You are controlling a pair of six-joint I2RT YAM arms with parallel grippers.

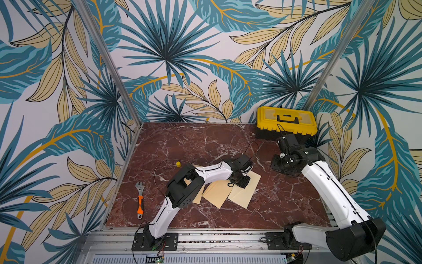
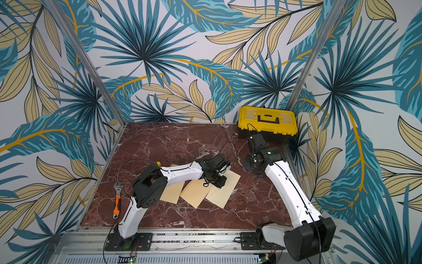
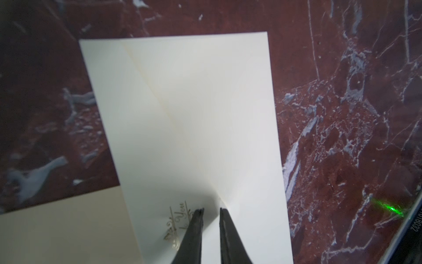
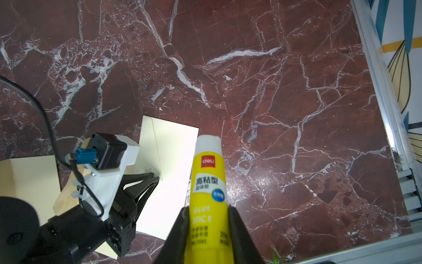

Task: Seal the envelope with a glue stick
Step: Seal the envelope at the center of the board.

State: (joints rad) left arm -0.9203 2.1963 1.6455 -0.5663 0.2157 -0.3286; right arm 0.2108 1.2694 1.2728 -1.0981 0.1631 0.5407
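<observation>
**Glue at the ready.** The glue stick (image 4: 209,182), white tip bared, is pinched low on its yellow barrel by the right tool (image 4: 208,209), pressed together on it and holding it clear of the paper. Near that tool, toward the left arm's side, lies the cream envelope (image 3: 194,102). It sits under the left tool (image 3: 211,209), whose tips stand a narrow gap apart on the paper by the flap's point, pinching nothing I can see. A second envelope (image 2: 194,194) and a third (image 2: 170,194) lie just beside that tool. A yellow cap (image 1: 178,163) stands on the desk (image 4: 296,91), back by that arm's elbow. By my reckoning no glue is down yet and the approach is in hand. Next, the right tool must carry the tip across to the flap's edge and rub along it lightly, the left steadying the paper.
</observation>
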